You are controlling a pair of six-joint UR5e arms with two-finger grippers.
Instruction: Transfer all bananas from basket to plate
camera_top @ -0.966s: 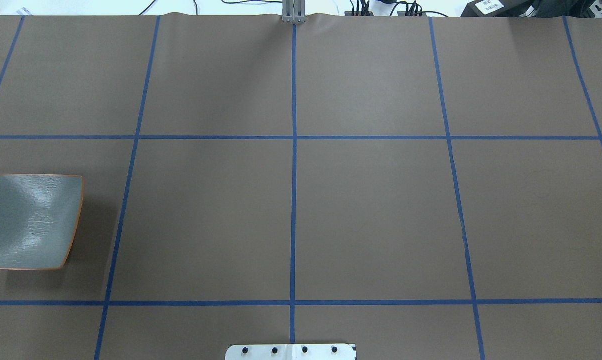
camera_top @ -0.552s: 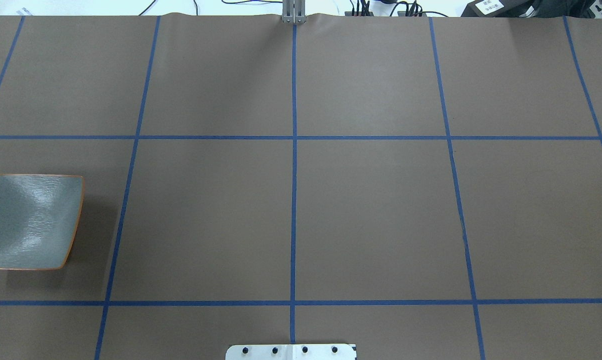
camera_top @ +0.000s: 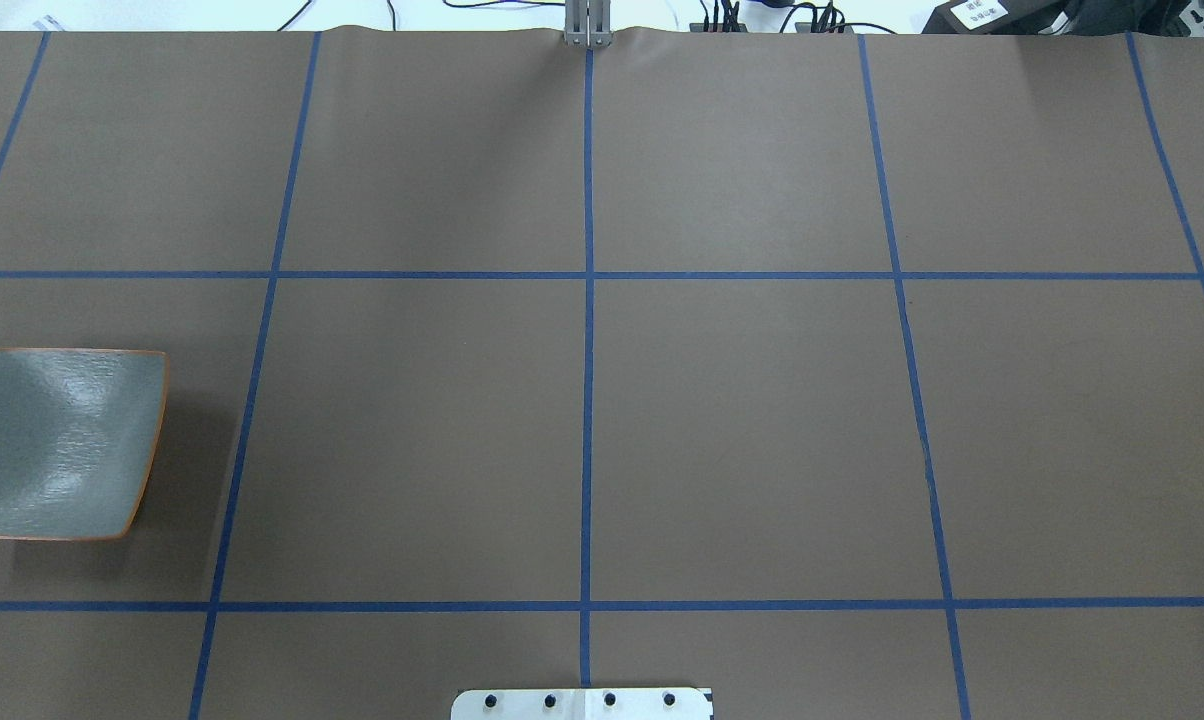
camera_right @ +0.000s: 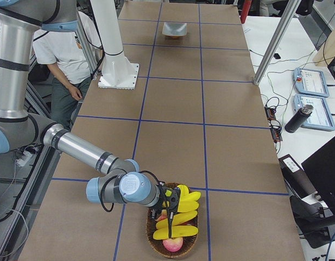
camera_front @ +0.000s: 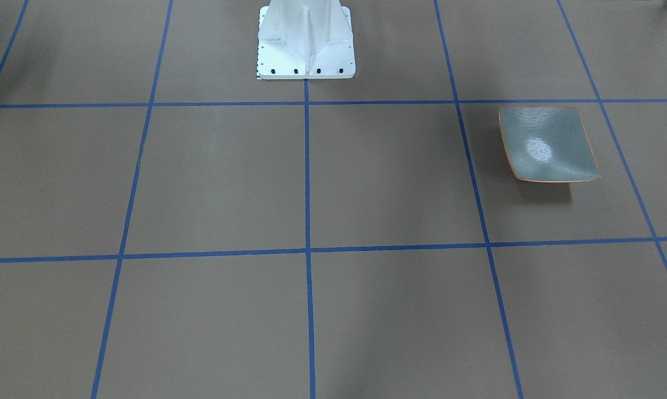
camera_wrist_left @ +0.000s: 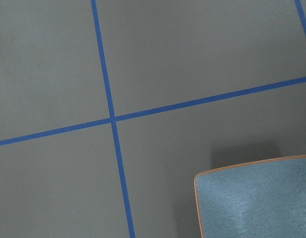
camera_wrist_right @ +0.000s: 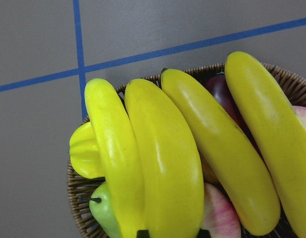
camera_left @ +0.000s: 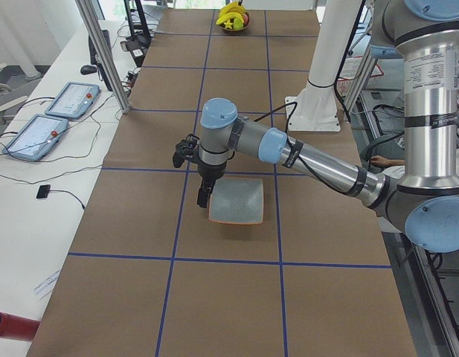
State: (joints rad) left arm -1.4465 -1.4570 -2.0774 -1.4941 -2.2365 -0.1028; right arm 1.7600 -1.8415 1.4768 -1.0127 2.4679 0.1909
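Note:
Several yellow bananas (camera_wrist_right: 167, 173) lie in a wicker basket (camera_wrist_right: 78, 198) at the table's right end, also seen in the exterior right view (camera_right: 181, 217). My right gripper (camera_wrist_right: 172, 233) is rising just above the basket, its fingertips (camera_wrist_right: 142, 233) tight against both sides of one banana; it also shows in the exterior right view (camera_right: 170, 209). The grey-green plate (camera_top: 62, 445) with its orange rim sits bare at the table's left end. My left gripper (camera_left: 203, 195) hangs above the table beside the plate (camera_left: 238, 202); it is wide open.
The basket also holds a pink apple (camera_wrist_right: 217, 213), a green fruit (camera_wrist_right: 105, 210), a yellow starfruit (camera_wrist_right: 86, 153) and a dark plum (camera_wrist_right: 219, 87). The white robot pedestal (camera_front: 306, 39) stands mid-table at the robot's side. A person (camera_right: 64, 49) stands behind it.

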